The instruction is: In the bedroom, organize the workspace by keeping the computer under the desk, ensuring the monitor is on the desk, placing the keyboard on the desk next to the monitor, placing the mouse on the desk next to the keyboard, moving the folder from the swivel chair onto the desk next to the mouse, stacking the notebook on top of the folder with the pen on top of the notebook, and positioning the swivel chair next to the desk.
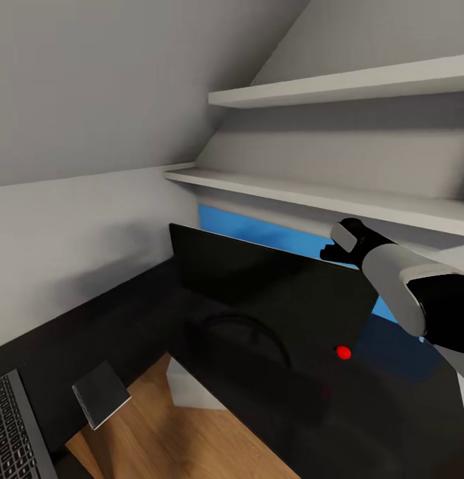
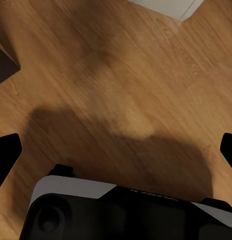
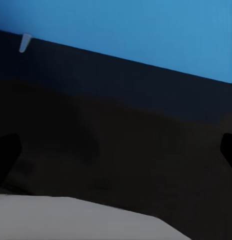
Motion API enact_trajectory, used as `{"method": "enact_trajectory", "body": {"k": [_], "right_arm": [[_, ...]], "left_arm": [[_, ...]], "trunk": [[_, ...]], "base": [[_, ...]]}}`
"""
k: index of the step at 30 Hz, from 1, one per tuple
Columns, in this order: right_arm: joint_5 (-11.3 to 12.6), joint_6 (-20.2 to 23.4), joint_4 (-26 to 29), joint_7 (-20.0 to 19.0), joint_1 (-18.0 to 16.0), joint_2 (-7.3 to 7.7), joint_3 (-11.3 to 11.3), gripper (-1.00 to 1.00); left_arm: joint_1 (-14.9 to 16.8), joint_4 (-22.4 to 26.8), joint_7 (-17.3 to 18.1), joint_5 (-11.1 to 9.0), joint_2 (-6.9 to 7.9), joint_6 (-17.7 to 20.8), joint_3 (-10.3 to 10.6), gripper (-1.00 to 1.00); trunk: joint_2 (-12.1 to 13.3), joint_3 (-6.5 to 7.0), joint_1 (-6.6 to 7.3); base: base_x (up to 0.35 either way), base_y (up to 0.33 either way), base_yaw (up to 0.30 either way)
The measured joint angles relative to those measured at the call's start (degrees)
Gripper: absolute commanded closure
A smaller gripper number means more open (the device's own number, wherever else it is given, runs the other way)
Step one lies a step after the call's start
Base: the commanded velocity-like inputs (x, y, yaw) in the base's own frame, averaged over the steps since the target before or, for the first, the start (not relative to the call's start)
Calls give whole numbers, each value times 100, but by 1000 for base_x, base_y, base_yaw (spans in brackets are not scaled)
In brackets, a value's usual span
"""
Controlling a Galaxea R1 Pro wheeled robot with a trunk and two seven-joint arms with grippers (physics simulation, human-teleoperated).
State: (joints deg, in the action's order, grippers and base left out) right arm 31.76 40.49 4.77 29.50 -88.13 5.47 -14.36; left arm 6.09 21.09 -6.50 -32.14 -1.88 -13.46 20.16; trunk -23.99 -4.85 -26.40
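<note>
The wide black flat-screen monitor point(image 1: 258, 293) with a red dot near one lower corner stands on the black-topped counter point(image 1: 92, 319), toward its back edge beneath two pale wall shelves point(image 1: 338, 196), so that part of the job looks done. The silver-framed keyboard with black keys point(image 1: 12, 426) lies at the counter's near left end, well apart from the monitor, and by my reading it has yet to be brought beside the screen. A thin grey rectangular notebook point(image 1: 100, 394) rests at the counter's inner front edge, partly overhanging the wood floor point(image 1: 192, 446), between keyboard and monitor. Blue shows behind the screen; what it is I cannot tell. The right gripper point(image 1: 331, 251) reaches over the monitor's top edge; in the right wrist view its dark fingertips point(image 3: 7, 155) sit far apart, so it is spread wide and holds nothing. The left gripper point(image 2: 116, 150) hangs over the floor, likewise wide and empty. Stacking the notebook remains undone.
</note>
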Motion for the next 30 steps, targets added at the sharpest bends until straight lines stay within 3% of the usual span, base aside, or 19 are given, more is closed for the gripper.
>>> {"method": "enact_trajectory", "body": {"k": [30], "right_arm": [[-20,-4,-30,4,30,85,6,-100]], "left_arm": [[0,0,0,-1,0,0,0,-100]], "trunk": [[0,1,0]], "base": [[-40,0,-1]]}}
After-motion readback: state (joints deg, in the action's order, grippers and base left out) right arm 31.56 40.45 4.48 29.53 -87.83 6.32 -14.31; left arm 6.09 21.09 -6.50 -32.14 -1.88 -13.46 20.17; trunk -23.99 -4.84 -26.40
